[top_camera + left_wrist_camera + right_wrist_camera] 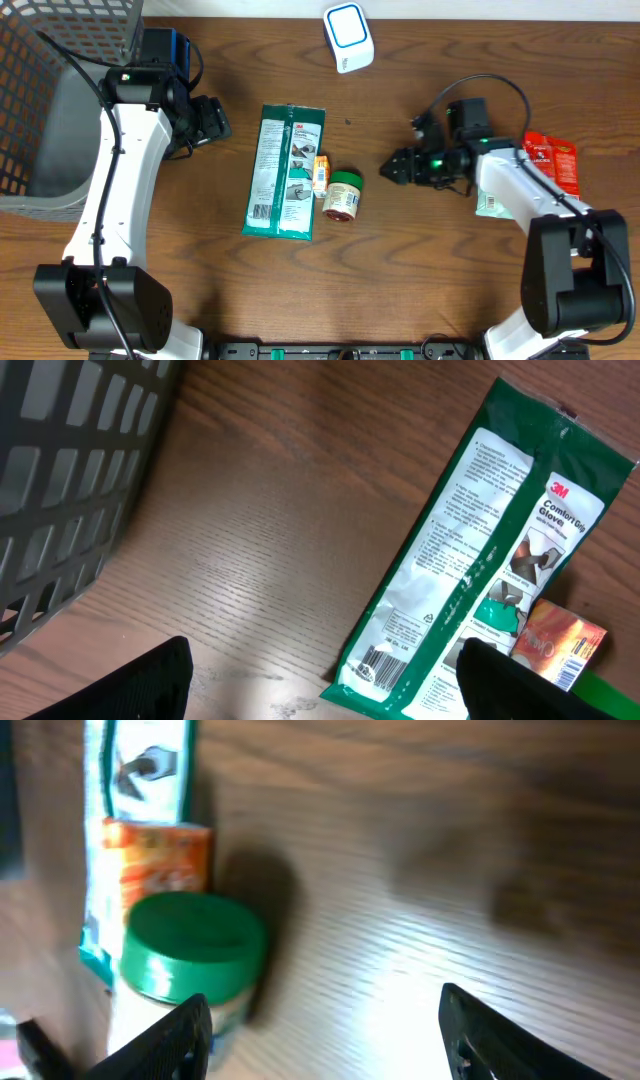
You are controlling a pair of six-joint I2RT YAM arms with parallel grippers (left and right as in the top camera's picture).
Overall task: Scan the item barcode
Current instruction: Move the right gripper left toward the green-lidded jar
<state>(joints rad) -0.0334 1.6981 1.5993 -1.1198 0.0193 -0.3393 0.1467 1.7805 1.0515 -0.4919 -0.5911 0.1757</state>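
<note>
The green-lidded jar [345, 193] lies on its side just ahead of the right gripper [388, 170], lid toward the table's far edge. Those jaws stand wide with nothing between them, and in the wrist view the jar [190, 955] sits by the left-hand finger. The left gripper [215, 120] is also spread wide, apart from the glove pack [285, 170], whose barcode faces up. An orange box [320, 173] sits between pack and jar. The table [450, 290] is dark wood, with a scanner [348, 37] at the far edge, a mesh basket [50, 100] at left and red packets [552, 162] at right.
</note>
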